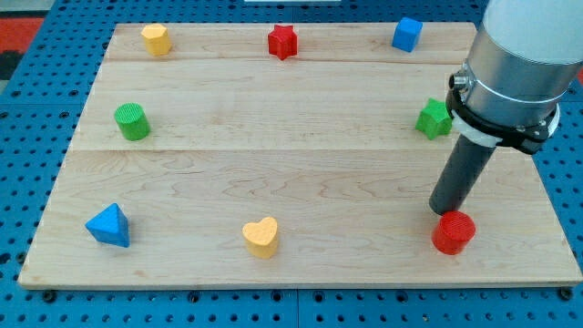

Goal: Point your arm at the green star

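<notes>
The green star lies near the board's right edge, partly behind my arm's grey housing. My dark rod comes down from the housing at the view's right, and my tip rests on the board well below the green star. The tip is just above and left of a red round block, close to touching it.
On the wooden board: a yellow block at top left, a red star at top middle, a blue cube at top right, a green cylinder at left, a blue triangle at bottom left, a yellow heart at bottom middle.
</notes>
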`<action>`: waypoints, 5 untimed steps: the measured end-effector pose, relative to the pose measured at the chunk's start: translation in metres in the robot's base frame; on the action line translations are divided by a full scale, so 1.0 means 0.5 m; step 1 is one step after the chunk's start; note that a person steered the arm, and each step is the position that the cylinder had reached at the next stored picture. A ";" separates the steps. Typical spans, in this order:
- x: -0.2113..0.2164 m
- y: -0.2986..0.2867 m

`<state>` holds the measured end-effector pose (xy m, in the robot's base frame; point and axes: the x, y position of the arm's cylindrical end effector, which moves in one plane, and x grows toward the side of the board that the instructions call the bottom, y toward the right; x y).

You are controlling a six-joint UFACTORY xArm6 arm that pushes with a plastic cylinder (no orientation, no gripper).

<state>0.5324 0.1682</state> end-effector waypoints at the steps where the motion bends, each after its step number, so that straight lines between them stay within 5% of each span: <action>1: 0.000 0.000; 5: 0.000 0.040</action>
<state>0.5325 0.1880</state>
